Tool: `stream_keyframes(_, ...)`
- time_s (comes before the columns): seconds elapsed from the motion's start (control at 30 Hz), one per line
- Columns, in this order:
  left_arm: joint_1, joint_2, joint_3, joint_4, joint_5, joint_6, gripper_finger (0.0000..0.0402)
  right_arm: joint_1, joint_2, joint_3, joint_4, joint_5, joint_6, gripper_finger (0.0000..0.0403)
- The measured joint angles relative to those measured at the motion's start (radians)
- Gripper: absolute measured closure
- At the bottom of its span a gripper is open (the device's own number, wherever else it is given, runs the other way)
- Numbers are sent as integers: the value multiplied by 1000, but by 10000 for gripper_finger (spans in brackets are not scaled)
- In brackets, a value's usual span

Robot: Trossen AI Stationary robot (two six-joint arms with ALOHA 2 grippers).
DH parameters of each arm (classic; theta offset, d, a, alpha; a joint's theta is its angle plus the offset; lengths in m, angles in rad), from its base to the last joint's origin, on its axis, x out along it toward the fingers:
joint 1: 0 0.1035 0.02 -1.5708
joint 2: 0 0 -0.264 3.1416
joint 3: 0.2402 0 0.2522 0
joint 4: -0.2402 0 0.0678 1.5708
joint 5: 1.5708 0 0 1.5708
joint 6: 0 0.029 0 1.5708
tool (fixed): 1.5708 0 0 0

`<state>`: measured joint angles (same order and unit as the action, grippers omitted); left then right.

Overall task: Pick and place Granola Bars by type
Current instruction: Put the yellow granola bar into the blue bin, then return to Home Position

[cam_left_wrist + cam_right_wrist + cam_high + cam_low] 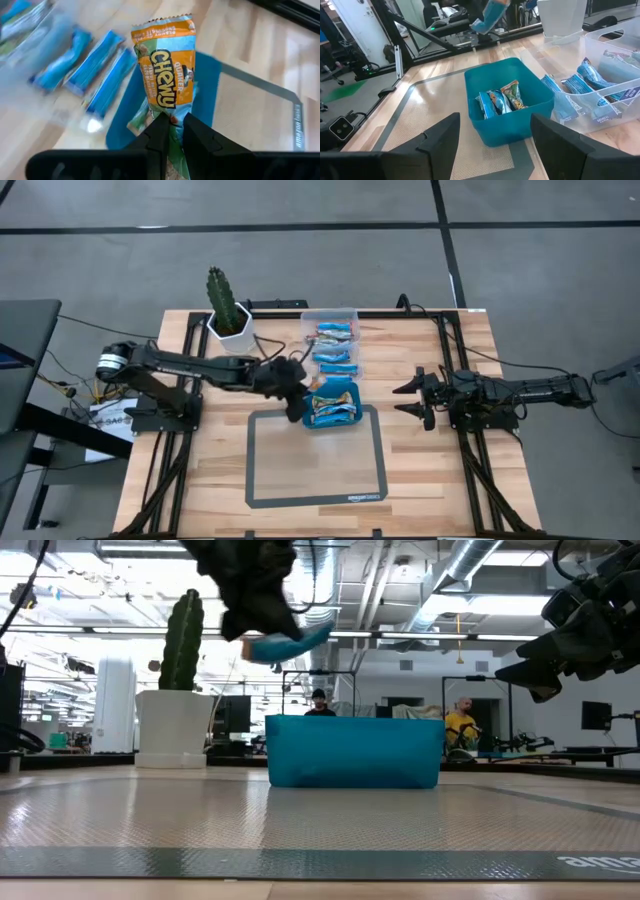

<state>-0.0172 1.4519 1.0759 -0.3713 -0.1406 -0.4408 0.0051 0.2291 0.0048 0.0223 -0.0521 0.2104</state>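
Wrapper print shows only in the left wrist view: the left gripper [173, 131] has its two dark fingers pinched tight on the lower end of a granola bar [164, 70] in an orange-and-blue wrapper, the bar standing up past the fingertips. Under it lie the teal tray [206, 85] and a row of blue-wrapped bars [95, 67] in a blurred clear plastic box [30, 35].

From above, the held bar's orange end shows; the high view also gives the left gripper [296, 402] at the teal tray's [352, 423] left edge, the clear plastic box [330, 314] behind the tray, and a potted cactus [226, 308] near the box. The right gripper [412, 400] waits well to the tray's right, over the table [440, 480].

The low view shows what the overhead cannot: the bar [290, 643] hangs in the air, above the tray's [353, 752] rim and clear of it, gripped by the left gripper [262, 602].

The right wrist view looks into the tray [530, 117], where several bars [500, 101] lie together, and shows the right gripper's own fingers [442, 137] spread wide with nothing between them.
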Motion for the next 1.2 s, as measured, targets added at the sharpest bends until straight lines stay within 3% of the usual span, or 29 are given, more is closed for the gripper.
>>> stream_keyframes(0.33,44,276,263,-23,215,211,368,0,0,0,-1,0,0,168)
stream_keyframes(0.57,53,418,354,-87,319,228,365,0,0,0,-1,0,0,168)
stream_keyframes(0.7,59,448,354,-111,348,182,365,0,0,0,-1,0,0,168)
stream_keyframes(0.87,59,449,354,-153,311,194,350,0,0,0,-1,0,0,168)
stream_keyframes(1.2,65,447,354,-157,339,221,266,0,0,0,0,0,0,168)
